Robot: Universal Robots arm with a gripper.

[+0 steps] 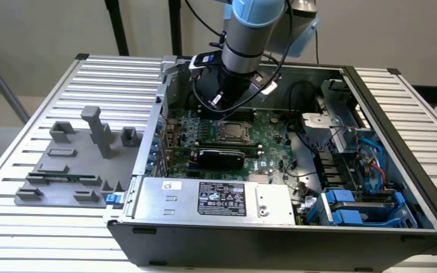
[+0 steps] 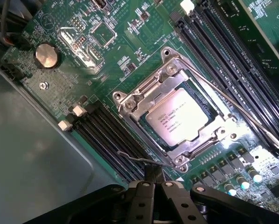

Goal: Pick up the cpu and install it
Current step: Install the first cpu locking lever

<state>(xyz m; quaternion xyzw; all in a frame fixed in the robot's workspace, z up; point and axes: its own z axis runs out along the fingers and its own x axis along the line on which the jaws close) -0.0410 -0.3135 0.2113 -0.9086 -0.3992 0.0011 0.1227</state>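
Observation:
The cpu (image 2: pixel 179 122), a flat silvery-beige square with printed text, lies inside the motherboard socket, ringed by the metal load plate (image 2: pixel 144 95). A thin wire lever (image 2: pixel 233 105) runs along one side of the socket. In the exterior view the cpu (image 1: pixel 230 132) sits mid-board inside the open computer case. My gripper (image 2: pixel 153 175) hovers just off the socket's edge, its black fingers (image 2: pixel 147 176) closed together with nothing between them. Seen from outside, the gripper (image 1: pixel 232 105) hangs a little above the socket.
Black memory slots (image 2: pixel 107 140) flank the socket on both sides. A coin battery (image 2: pixel 47 55) lies on the board. The case (image 1: pixel 279 227) also holds a power supply (image 1: pixel 211 199), cables and blue drive brackets (image 1: pixel 355 207). A grey fixture (image 1: pixel 74 165) stands on the slatted table at the exterior view's left.

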